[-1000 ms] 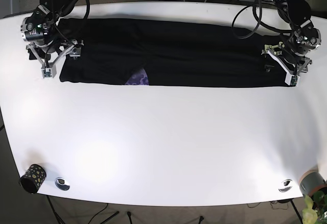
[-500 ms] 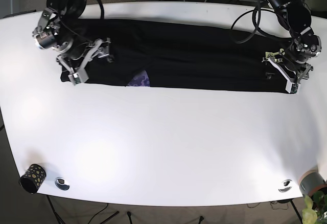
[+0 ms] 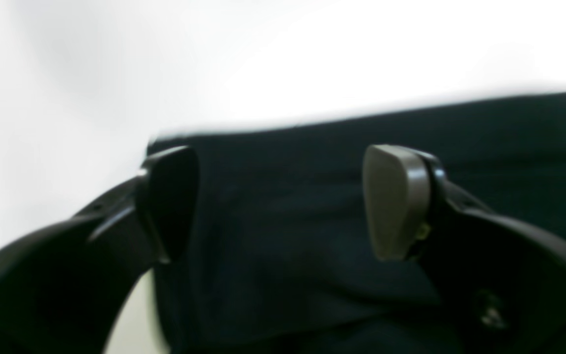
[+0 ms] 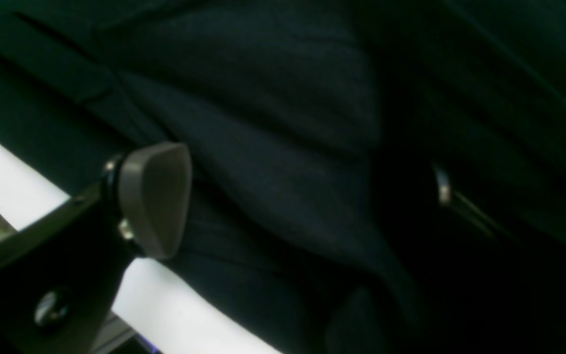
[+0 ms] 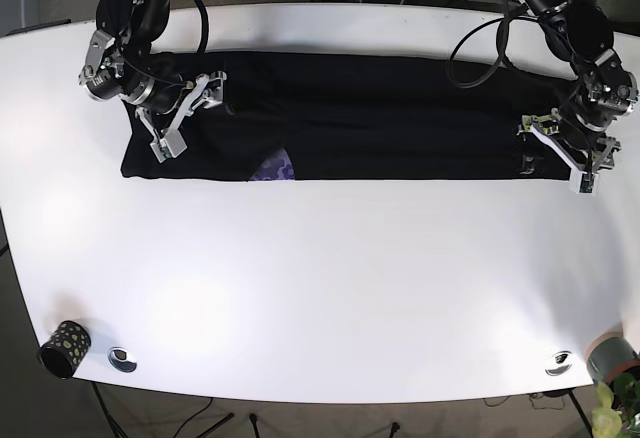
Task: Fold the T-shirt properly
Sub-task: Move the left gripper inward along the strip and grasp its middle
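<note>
You have the T-shirt [image 5: 350,116] lying as a long dark band across the upper part of the white table [image 5: 320,288] in the base view, with a patch of purple print [image 5: 270,167] showing at its lower edge, left of centre. The right gripper [image 5: 185,108] sits over the cloth at the upper left of that frame; its wrist view shows the jaws spread wide, dark fabric bunched between the pads but not clamped. The left gripper [image 3: 283,201] stands at the far right end of the band, jaws likewise wide, straddling the garment's corner near the table edge. Each gripper appears placed at one end so that both ends can be taken together for the next fold. Compared with the earlier base frames, the right gripper has travelled inward from the left end onto the cloth, and the left gripper has shifted slightly lower along the right end.
</note>
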You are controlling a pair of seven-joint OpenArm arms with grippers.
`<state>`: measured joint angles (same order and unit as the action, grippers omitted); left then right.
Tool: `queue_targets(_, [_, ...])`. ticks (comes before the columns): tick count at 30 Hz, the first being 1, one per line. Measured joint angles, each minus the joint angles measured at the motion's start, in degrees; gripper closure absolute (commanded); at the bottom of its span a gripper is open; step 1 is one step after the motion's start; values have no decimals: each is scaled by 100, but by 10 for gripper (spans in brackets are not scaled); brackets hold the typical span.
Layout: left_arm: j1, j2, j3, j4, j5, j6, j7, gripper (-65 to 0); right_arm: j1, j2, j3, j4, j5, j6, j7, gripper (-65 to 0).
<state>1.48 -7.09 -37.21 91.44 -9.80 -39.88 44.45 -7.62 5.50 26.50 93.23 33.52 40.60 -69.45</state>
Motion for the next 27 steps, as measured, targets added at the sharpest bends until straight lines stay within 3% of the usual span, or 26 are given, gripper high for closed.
queue_targets(3, [-22, -68, -413, 35, -625, -50, 675, -603, 192, 66, 2, -280, 94, 48, 70, -569])
queue_targets(7, [2, -415, -1062, -212, -1071, 7, 1233, -606, 348, 85, 2, -446, 13, 35, 87, -569])
queue_targets(14, [389, -780, -1073, -627, -1998, 0, 1384, -606, 345, 70, 2, -446, 2, 37, 129, -569])
queue_targets(21, [393, -955, -1093, -1421, -2083, 13, 1384, -606, 345, 68, 2, -448, -7, 35, 131, -569])
queue_targets(27, [407, -938, -813, -1449, -2149, 15, 1322, -603, 348, 68, 2, -448, -7, 35, 125, -569])
